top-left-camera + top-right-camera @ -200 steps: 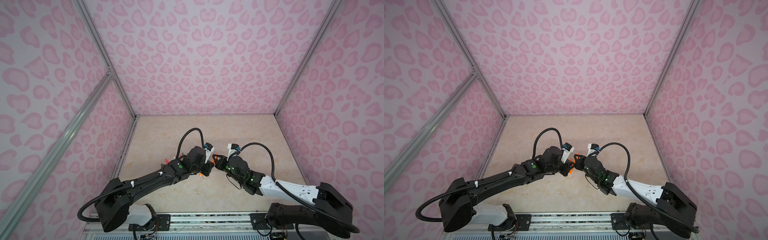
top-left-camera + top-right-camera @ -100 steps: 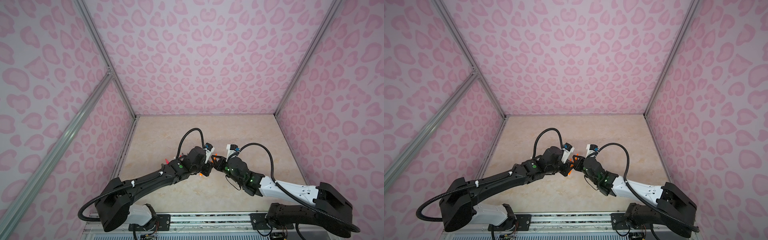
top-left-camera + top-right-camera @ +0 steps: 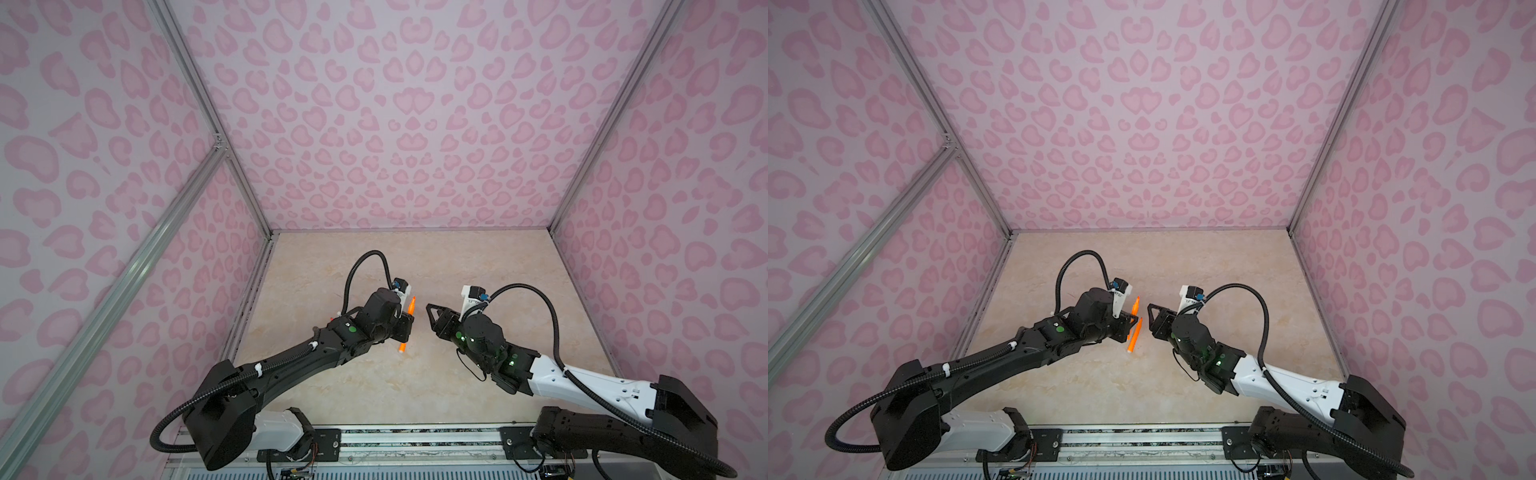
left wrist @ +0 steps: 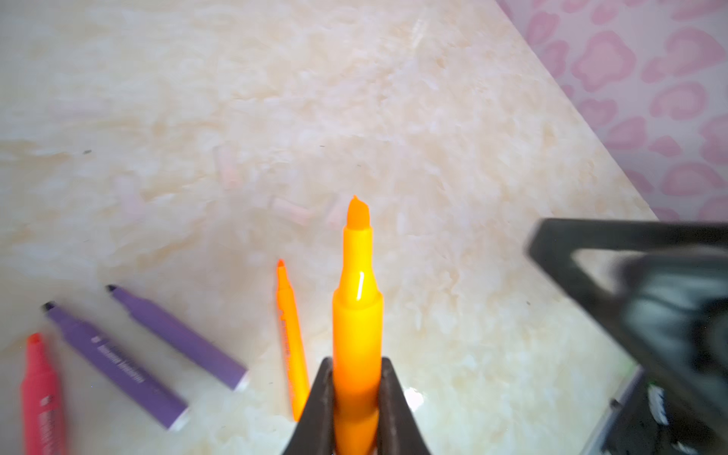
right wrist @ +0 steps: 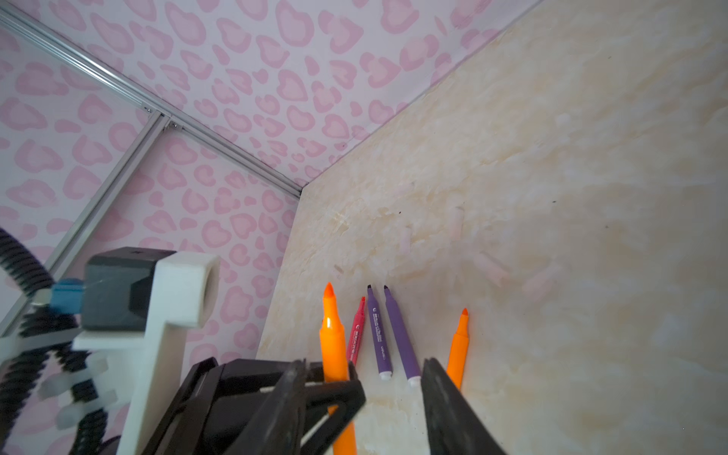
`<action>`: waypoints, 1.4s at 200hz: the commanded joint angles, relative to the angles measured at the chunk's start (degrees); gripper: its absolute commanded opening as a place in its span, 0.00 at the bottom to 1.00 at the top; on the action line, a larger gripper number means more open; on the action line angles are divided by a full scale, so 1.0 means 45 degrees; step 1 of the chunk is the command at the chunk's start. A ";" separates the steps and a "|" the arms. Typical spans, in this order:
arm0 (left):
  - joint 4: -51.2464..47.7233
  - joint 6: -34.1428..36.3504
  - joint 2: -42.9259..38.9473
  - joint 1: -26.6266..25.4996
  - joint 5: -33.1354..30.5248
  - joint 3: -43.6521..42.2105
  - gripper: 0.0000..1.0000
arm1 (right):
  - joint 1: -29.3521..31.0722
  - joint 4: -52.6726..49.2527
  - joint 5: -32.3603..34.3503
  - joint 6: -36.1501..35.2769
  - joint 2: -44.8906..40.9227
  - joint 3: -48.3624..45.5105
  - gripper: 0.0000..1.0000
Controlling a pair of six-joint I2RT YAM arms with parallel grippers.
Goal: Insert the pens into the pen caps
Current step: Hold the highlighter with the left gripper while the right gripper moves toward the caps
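My left gripper (image 4: pixel 356 394) is shut on an orange pen (image 4: pixel 356 315), tip bare and pointing away from the wrist; in both top views it sits mid-table (image 3: pixel 409 322) (image 3: pixel 1133 320). My right gripper (image 5: pixel 366 378) (image 3: pixel 432 322) stands open and empty, a short way right of the held pen (image 5: pixel 333 335). On the beige surface lie another orange pen (image 4: pixel 291 342) (image 5: pixel 459 342), two purple pens (image 4: pixel 177 338) (image 4: pixel 114 362) and a pink-red pen (image 4: pixel 39 394). Several clear pen caps (image 4: pixel 293 208) (image 5: pixel 490 268) lie faint beyond the pens' tips.
Pink patterned walls (image 3: pixel 395 124) close the table on three sides, with an aluminium frame post (image 3: pixel 208 124) on the left. The left arm's white camera mount (image 5: pixel 165 299) stands close beside my right gripper. A black finger of the right gripper (image 4: pixel 630 256) shows in the left wrist view.
My right gripper was shut and pressed up against the left gripper at the orange pen; it has opened and the left gripper has drawn back to the left. The left gripper still holds the pen.
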 commanded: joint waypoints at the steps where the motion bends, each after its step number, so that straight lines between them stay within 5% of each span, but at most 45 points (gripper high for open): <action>1: -0.0489 -0.1362 -0.0411 0.1282 -0.0519 -0.0591 0.04 | -0.0154 -0.0828 0.1911 -0.0175 -0.0381 -0.0326 0.53; 49: -0.0468 -0.1790 -0.1276 0.2441 -0.0306 -0.1192 0.04 | -0.1767 -0.2489 0.1162 -0.0177 0.1579 0.0947 0.52; 84: -0.0606 -0.1672 -0.1772 0.2446 -0.0529 -0.1260 0.04 | -0.2312 -0.6962 0.0580 -0.1648 0.5353 0.5328 0.50; 126: -0.0575 -0.1651 -0.1644 0.2437 -0.0452 -0.1244 0.04 | -0.2497 -1.1662 0.1678 -0.1966 0.9745 1.0027 0.44; 280: -0.0610 -0.1612 -0.1193 0.2431 -0.0126 -0.1064 0.04 | -0.2899 -0.8484 -0.0489 -0.1467 1.0441 0.8422 0.47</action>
